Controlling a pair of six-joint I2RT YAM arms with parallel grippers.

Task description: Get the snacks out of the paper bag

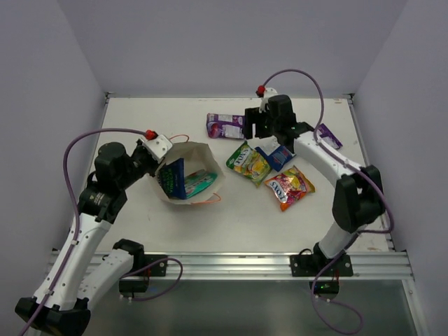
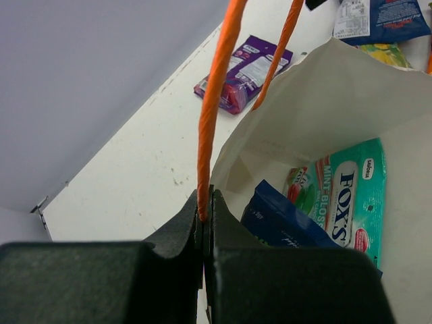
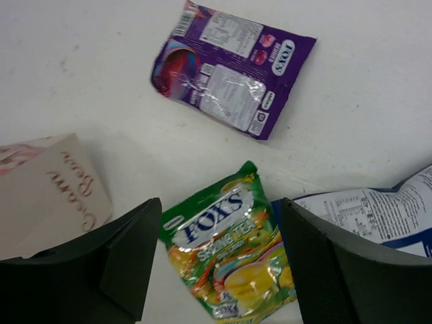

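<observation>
Pinched tight btw the closed jaws of L gripper [image 2: 204, 209]: one orange loop handle [image 2: 214, 108] of paper bag [image 2: 324, 101], running straight up from the pinch. In L wrist view, bag mouth just right of and beyond that gripper, gaping toward cam. Inside bag, touching each other: teal mint packet [image 2: 344, 196] and dark blue packet [image 2: 283, 223], close to L fingers but not held. From above, bag on table [image 1: 140, 119] left of centre, w/ L gripper at its top-left rim. At R gripper [image 3: 217, 202]: jaws spread wide, nothing held, poised over green-yellow packet [image 3: 229, 250], seen btw the two fingers. Beyond it, flat on table and apart from fingers: purple packet [image 3: 233, 67]. Beside R finger, edge meeting the green-yellow one: blue-white packet [image 3: 378, 209]. Nearer the arm bases, just beside those two: orange-red packet [image 1: 289, 187]. By R forearm, near table's right edge: second purple packet [image 1: 327, 136]. At left of R wrist view, a corner of bag, apart from the packets outside
</observation>
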